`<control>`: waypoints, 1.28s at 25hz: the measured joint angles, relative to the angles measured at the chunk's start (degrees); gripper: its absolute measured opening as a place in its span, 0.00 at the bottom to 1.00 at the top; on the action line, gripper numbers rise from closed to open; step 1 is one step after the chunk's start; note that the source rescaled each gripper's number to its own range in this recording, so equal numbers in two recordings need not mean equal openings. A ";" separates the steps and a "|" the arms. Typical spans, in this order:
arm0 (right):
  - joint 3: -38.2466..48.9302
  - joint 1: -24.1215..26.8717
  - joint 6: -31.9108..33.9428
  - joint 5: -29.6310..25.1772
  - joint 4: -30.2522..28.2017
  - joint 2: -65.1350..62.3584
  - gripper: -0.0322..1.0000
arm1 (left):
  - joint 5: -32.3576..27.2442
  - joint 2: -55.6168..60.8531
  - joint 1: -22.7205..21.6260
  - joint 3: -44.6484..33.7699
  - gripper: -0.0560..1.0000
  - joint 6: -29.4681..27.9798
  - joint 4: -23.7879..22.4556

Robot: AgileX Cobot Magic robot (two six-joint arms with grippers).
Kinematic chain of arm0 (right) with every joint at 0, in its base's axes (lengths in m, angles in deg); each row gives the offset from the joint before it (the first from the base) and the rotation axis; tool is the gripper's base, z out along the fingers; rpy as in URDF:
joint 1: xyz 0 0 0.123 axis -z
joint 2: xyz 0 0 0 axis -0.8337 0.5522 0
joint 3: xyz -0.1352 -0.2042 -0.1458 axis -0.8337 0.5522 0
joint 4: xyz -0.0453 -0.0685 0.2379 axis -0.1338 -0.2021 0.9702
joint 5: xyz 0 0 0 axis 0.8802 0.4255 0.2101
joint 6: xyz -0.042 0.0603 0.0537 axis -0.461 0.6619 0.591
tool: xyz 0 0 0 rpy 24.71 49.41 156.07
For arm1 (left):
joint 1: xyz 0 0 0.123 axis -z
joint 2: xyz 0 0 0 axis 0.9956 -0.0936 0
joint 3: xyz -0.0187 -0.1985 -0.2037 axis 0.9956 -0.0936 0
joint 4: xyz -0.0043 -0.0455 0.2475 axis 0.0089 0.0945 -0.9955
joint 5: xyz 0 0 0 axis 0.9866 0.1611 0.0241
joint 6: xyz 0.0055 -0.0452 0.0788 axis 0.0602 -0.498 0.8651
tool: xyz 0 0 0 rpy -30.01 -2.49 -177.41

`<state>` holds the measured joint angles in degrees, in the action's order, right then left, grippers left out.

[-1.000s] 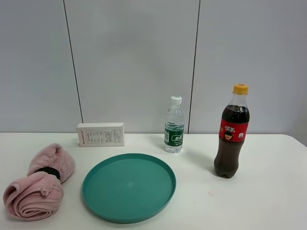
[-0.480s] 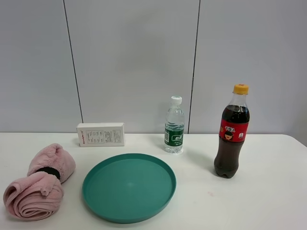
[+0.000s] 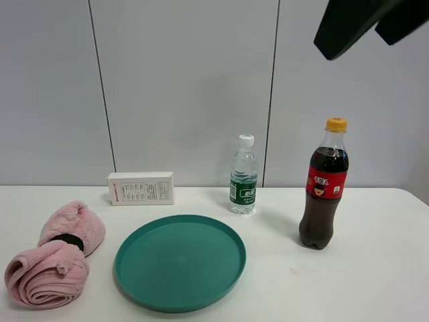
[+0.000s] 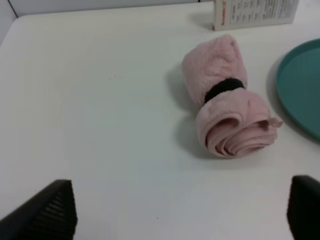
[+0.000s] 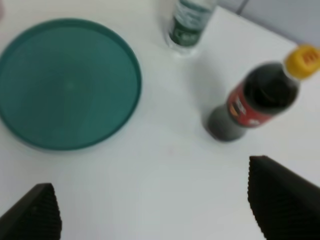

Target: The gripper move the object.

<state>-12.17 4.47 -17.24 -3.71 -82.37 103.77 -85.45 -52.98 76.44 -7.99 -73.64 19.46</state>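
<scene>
A cola bottle point(image 3: 323, 194) with a yellow cap stands on the right of the white table point(image 3: 375, 282); it also shows in the right wrist view point(image 5: 250, 102). My right gripper point(image 3: 356, 44) hangs high above it, open and empty, with both black fingers apart in the right wrist view point(image 5: 155, 205). A teal plate point(image 3: 179, 260) lies in the middle and a rolled pink towel point(image 3: 57, 258) on the left. My left gripper point(image 4: 175, 210) is open and empty, off to one side of the towel point(image 4: 225, 100) and apart from it. It does not show in the exterior view.
A small water bottle point(image 3: 244, 178) and a white box point(image 3: 141, 188) stand at the back near the grey wall. The water bottle point(image 5: 187, 22) and plate point(image 5: 67, 82) show in the right wrist view. The plate's rim point(image 4: 300, 85) and box point(image 4: 255, 12) show in the left wrist view.
My right gripper's black fingers have come into the top right of the exterior view. Nothing on the table has moved.
</scene>
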 joint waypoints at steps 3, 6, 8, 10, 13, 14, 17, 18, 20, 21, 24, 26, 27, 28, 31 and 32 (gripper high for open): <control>2.43 4.22 -0.23 2.61 2.44 -0.78 0.59 | 0.00 0.00 0.00 0.00 1.00 0.00 0.00; 4.67 8.50 -0.79 5.51 4.96 -1.88 0.60 | 0.00 0.00 0.00 0.00 1.00 0.00 0.00; 6.50 10.90 -1.19 8.10 6.46 -2.81 0.73 | 0.00 0.00 0.00 0.00 1.00 0.00 0.00; 8.23 13.70 -2.20 10.25 8.22 -4.10 0.88 | 0.00 0.00 0.00 0.00 1.00 0.00 0.00; 11.17 19.13 -4.68 11.93 11.12 -6.77 0.96 | 0.00 0.00 0.00 0.00 1.00 0.00 0.00; 12.20 20.71 -5.36 12.26 12.36 -7.61 0.97 | 0.00 0.00 0.00 0.00 1.00 0.00 0.00; 16.40 26.42 -6.77 13.94 15.09 -11.32 0.98 | 0.00 0.00 0.00 0.00 1.00 0.00 0.00; 17.92 27.96 -6.90 14.51 15.51 -12.94 0.98 | 0.00 0.00 0.00 0.00 1.00 0.00 0.00; 20.65 31.37 -7.01 15.48 16.02 -16.58 0.98 | 0.00 0.00 0.00 0.00 1.00 0.00 0.00; 21.69 32.62 -7.01 15.73 16.08 -18.16 0.98 | 0.00 0.00 0.00 0.00 1.00 0.00 0.00; 24.79 36.12 -7.03 15.73 16.93 -23.71 0.98 | 0.00 0.00 0.00 0.00 1.00 0.00 0.00; 26.94 38.61 -7.03 15.73 17.87 -27.88 0.98 | 0.00 0.00 0.00 0.00 1.00 0.00 0.00; 28.31 40.17 -7.03 15.73 18.56 -30.06 0.98 | 0.00 0.00 0.00 0.00 1.00 0.00 0.00; 29.34 41.63 -7.03 15.68 19.05 -31.89 0.98 | 0.00 0.00 0.00 0.00 1.00 0.00 0.00; 32.87 47.50 -8.17 13.78 19.72 -38.60 0.98 | 0.00 0.00 0.00 0.00 1.00 0.00 0.00; 33.87 49.08 -8.99 12.26 19.78 -40.32 0.98 | 0.00 0.00 0.00 0.00 1.00 0.00 0.00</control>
<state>21.71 53.55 -26.23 8.54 -62.59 63.45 -85.45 -52.98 76.44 -7.99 -73.64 19.46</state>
